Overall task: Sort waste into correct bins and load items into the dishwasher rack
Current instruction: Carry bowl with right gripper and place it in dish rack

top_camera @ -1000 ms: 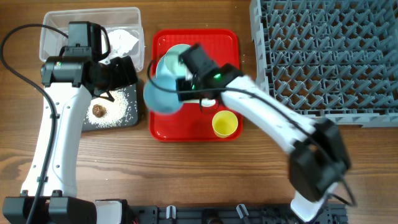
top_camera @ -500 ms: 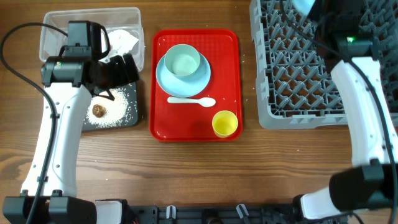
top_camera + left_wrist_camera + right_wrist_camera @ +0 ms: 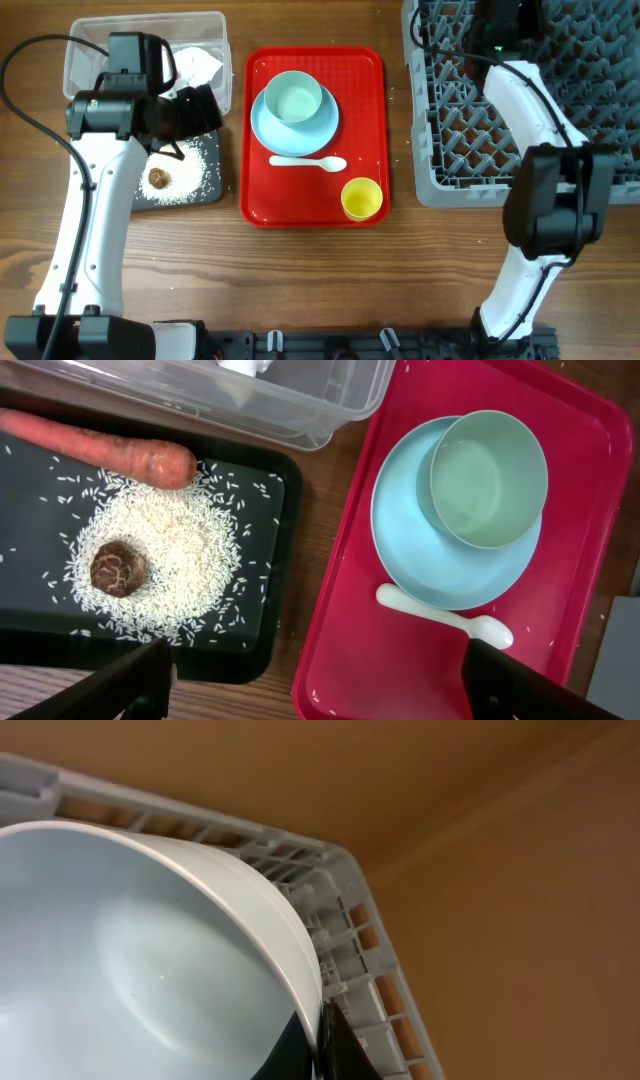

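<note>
While the right arm is stretching over the large grey pegged plastic dishwasher rack (image 3: 590, 90) at the counter's far right corner, I am seeing the right gripper (image 3: 318, 1050) pinching the rim of a light blue round bowl (image 3: 150, 960), which is tilting close against the rack's corner wall; touching or not, I cannot tell. The left gripper (image 3: 318, 660) is hovering spread wide above the shallow black rectangular tray (image 3: 262, 615) near the left edge, where an orange carrot (image 3: 100, 450) is lying with one end at a heap of white rice grains (image 3: 180, 550) and a small brown food lump (image 3: 117, 567) is sitting on the rice. At the far left corner, the clear plastic tub (image 3: 90, 40) is holding crumpled white paper napkins (image 3: 195, 65). On the red plastic serving tray (image 3: 365, 100) mid-counter, a light green bowl (image 3: 293, 100) is resting on a light blue round plate (image 3: 265, 135), a white plastic spoon (image 3: 308, 162) lying just beside it and a small yellow cup (image 3: 361, 198) standing near the tray's near right corner.
</note>
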